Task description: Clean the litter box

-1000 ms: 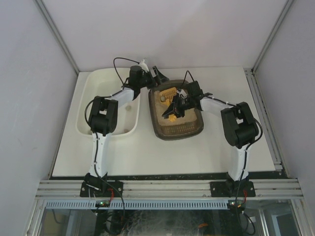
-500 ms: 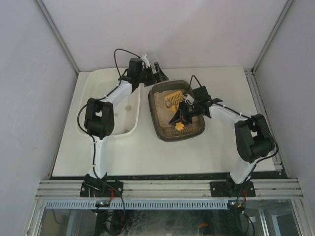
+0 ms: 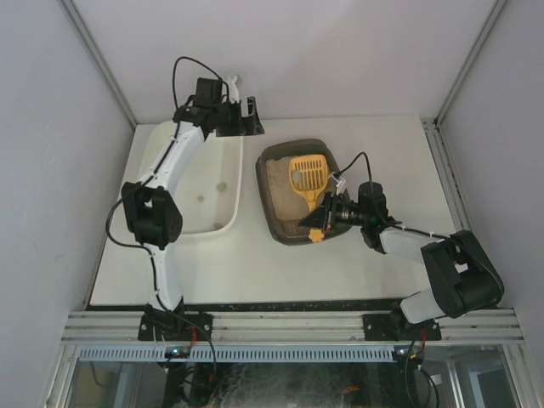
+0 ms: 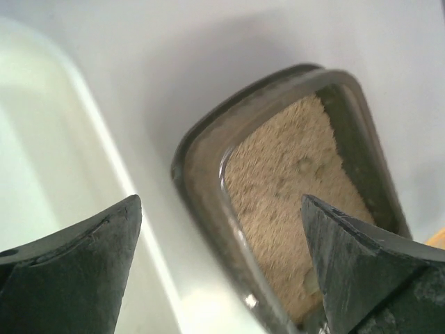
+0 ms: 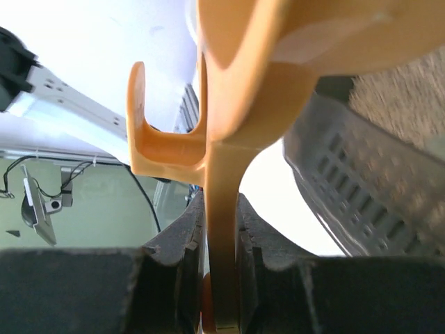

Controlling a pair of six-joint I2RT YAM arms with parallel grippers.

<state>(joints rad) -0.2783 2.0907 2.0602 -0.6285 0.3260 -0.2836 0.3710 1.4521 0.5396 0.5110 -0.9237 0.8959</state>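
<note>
1. My right gripper [image 5: 222,243]: fingers pressed together on the handle of the orange scoop [image 3: 308,173], pinching it at the near right rim of the litter box [image 3: 274,161]. The slotted scoop head lies over the beige litter [image 4: 292,174], pointing far.
2. My left gripper [image 4: 219,243]: fingers spread wide, holding nothing, hovering above the far end of the gap between the white tub [image 3: 223,223] and the box.
3. Litter box: dark tray, mid-table, just right of the tub, not touching it.
4. Table [image 3: 391,153]: white.
</note>
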